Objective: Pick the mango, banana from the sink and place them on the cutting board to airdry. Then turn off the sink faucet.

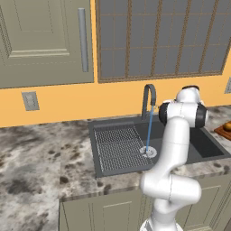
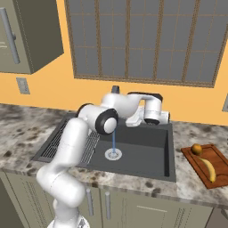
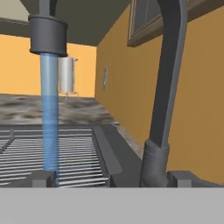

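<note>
Two finger tips of the gripper (image 3: 111, 178) stand spread wide, one either side of the sink faucet (image 3: 168, 87) base, holding nothing. Arm reaches over the sink (image 2: 147, 156), wrist level at the back rim. Blue stream runs to the drain. Further right, mango (image 2: 196, 149) and banana (image 2: 208, 169) lie on the cutting board (image 2: 220, 156).

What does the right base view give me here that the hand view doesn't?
The right base view has the cutting board with the mango and banana already lying on it, plus the sink drain. The hand view, close up, has the sink faucet base just ahead of the open gripper, fingertips either side, and the spout nozzle. Both carry the blue water stream, so the tap is on.
</note>
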Motion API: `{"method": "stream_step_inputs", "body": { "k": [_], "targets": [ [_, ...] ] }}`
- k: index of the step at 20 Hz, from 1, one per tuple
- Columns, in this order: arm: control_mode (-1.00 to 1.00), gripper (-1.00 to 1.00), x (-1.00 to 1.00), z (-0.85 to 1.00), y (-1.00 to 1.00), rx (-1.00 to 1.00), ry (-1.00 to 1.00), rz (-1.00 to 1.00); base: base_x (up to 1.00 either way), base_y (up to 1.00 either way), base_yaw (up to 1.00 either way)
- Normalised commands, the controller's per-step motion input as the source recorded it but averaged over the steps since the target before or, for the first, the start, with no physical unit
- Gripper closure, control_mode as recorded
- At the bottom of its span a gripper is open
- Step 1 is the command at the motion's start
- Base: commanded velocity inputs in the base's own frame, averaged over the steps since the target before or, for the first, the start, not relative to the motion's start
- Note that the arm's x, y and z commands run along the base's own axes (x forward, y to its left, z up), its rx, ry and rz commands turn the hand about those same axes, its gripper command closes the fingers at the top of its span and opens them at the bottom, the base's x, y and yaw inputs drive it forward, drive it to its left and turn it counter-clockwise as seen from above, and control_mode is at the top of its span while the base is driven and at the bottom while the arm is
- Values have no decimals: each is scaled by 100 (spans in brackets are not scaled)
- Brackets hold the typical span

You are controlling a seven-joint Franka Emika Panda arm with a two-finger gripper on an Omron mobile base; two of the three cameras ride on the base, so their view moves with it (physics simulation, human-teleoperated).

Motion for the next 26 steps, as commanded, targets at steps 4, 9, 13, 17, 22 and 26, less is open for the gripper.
{"method": "stream_step_inputs", "body": {
  "k": [4, 9, 13, 17, 22, 26],
  "targets": [
    [-100, -100, 13, -9, -8, 2, 3, 0, 0, 0, 0],
    [-100, -100, 20, -9, 0, 1, 3, 0, 0, 0, 0],
    [-100, -100, 24, -8, -3, 2, 4, 0, 0, 0, 0],
    [-100, -100, 22, -7, -13, 3, 5, 0, 0, 0, 0],
    [-100, -100, 17, -7, -19, 3, 5, 0, 0, 0, 0],
    [-100, -100, 27, -7, -8, 3, 6, 0, 0, 0, 0]
  ]
}}
